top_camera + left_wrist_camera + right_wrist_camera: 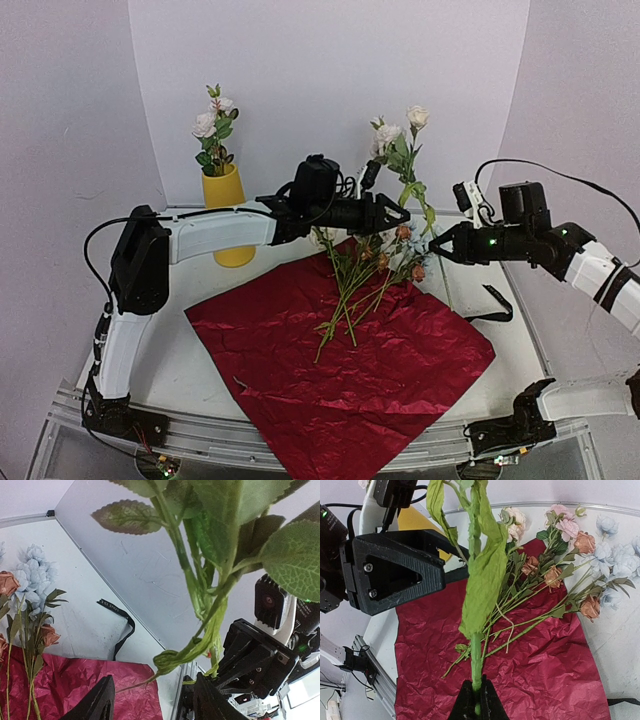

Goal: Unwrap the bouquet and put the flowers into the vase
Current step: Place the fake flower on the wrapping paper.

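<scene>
pinching a flower stem (pixel 476 652) in my right gripper (pixel 476 689) above the red wrapping paper (pixel 350 385), i had the jaws of my left gripper (pixel 154 682) parted around it.

A white back panel (pixel 320 80) is standing upright behind the work area. It is meeting a left panel (pixel 60 120) and a right panel (pixel 585 90) at vertical seams. The three panels are enclosing a white table (pixel 190 365) on three sides. An aluminium rail (pixel 230 432) is running along the near edge of the table. Even, diffuse light is falling on all surfaces and is casting only soft shadows. The panels are showing a faint lilac tint.
</scene>
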`<state>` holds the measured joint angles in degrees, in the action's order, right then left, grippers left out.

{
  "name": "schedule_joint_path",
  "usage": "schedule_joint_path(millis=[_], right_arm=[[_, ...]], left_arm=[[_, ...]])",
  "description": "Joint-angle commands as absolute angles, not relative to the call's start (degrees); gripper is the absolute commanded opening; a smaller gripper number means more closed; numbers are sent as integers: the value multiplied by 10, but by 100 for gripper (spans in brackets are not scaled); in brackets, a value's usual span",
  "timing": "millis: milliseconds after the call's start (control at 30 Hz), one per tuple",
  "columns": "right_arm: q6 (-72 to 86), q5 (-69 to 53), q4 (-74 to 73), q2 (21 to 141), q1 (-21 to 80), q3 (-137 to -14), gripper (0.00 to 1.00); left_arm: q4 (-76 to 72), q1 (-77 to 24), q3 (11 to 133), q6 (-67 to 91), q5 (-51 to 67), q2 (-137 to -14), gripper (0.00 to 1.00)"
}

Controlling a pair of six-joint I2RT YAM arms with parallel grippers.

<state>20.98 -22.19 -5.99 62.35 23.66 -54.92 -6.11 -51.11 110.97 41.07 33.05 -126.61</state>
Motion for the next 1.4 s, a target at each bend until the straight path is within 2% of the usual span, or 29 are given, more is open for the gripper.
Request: schedule_joint_path(millis=[0,100,200,300,400,433,700,933,1367], right_arm=[[212,-240,-41,608,236,-548,4],[214,-240,-41,604,236,-548,4],[216,-241,-40,600,236,-547,4],[219,-243,-39,600,236,-547,4],[220,-243,-39,602,236,-547,4],[221,-243,-39,603,236,-547,4],[230,-221,-39,607,236,-539,4],[268,-123,-62,626,236,-519,6],[303,-133,-60,744,236,-480,9]], left_arm=[[-93,-514,1154,420,344,-1242,55],[-92,-514,1160,421,343,-1245,53],[-92,-514,1163,421,340,-1245,44],[-92,-514,1163,423,340,-1244,27],[-92,-514,1163,423,342,-1244,2],[-92,-514,1163,423,344,-1243,1],[-92,-514,1146,418,346,-1227,0],[-93,-514,1133,418,345,-1209,0],[-93,-514,1126,417,334,-1186,0]])
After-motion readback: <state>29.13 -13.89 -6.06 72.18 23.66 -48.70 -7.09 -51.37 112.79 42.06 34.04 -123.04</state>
